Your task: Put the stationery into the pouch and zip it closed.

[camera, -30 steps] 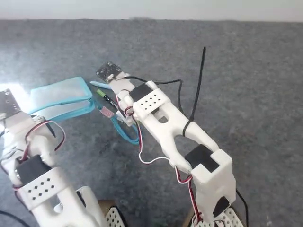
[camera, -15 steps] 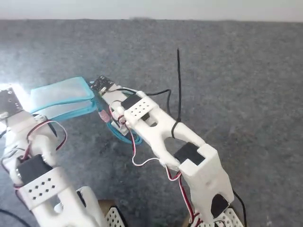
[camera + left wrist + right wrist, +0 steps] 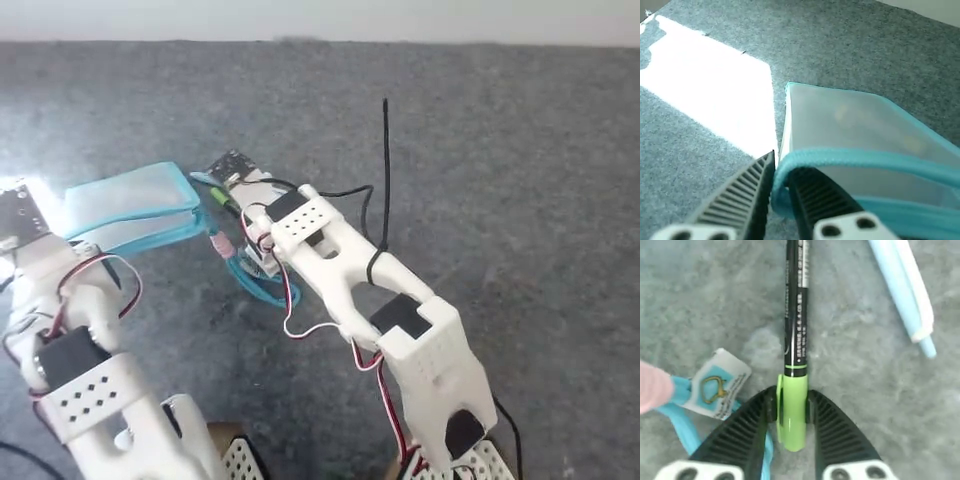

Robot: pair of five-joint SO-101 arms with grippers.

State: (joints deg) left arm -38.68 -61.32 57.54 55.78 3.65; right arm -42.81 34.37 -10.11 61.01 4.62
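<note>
Pouch point(image 3: 135, 205): translucent with a turquoise rim, its near end held up off the grey table point(image 3: 500, 150).
Left gripper point(image 3: 777, 167): at the pouch's near end, its ribbed fingers drawn narrow with the turquoise rim pinched between them. The left wrist view makes this grip plain; from the high view the arm's own wrist covers it.
Black pen point(image 3: 796, 315): has a green cap and lies just beside the pouch's open end, its barrel pointing away from the gripper.
Right gripper point(image 3: 792, 395): low over the table beside the pouch, fingers closed narrowly on the pen's green cap. The high view gives just a glimpse of green past the arm; the right wrist view shows the clamp itself.
Light-blue pen point(image 3: 900, 280): on the table near the black pen and apart from it, outside the pouch.
Paper tag point(image 3: 717, 382): on a turquoise strap point(image 3: 255, 285) that trails from the pouch under the right arm.
Pink item point(image 3: 215, 243): beside the tag, near the pouch; I cannot tell what it is.
</note>
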